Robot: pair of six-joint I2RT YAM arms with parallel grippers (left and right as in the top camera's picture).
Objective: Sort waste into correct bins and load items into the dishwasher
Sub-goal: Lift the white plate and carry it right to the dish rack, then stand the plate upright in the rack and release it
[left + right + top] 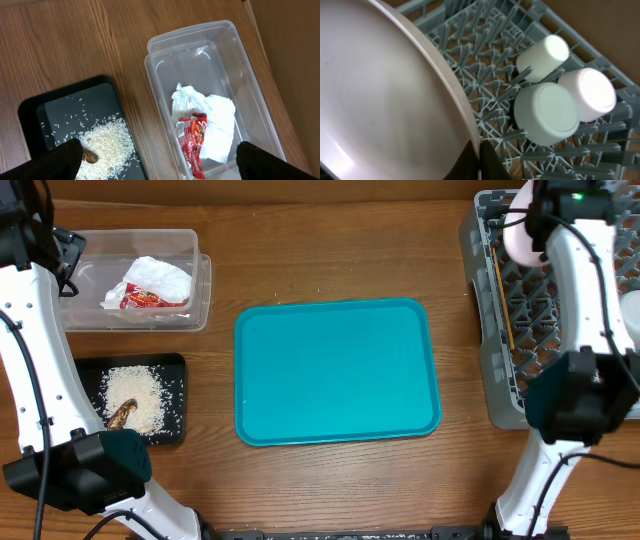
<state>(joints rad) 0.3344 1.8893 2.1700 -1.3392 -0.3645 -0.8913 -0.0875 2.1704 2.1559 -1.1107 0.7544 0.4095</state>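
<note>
Holding the round white plate (pixel 385 100) by its rim, the right gripper (pixel 479 161) is clamped shut on the edge at bottom centre of the right wrist view. The plate is tilted on edge and fills the left of that frame. The grey dish rack (pixel 470 45) lies just past the plate's rim, up and to the right, and its free pegs sit between the plate and the small white cup (pixel 542 55) and white bowl (pixel 547 112), both upturned. Judgement: slotting turns on lining the plate's edge up with those peg rows.

Overhead places this in the upper right corner, with the chopsticks (pixel 503 295) along the rack's left side, but it hides the grip. The left gripper (pixel 165 160) hangs wide open and empty above the clear tub (pixel 235 40), which holds the napkin (pixel 215 120) and red wrapper (pixel 192 140). Rice (pixel 107 142) lies in the black tray (pixel 30 110). The right arm is far nearer the rack.
</note>
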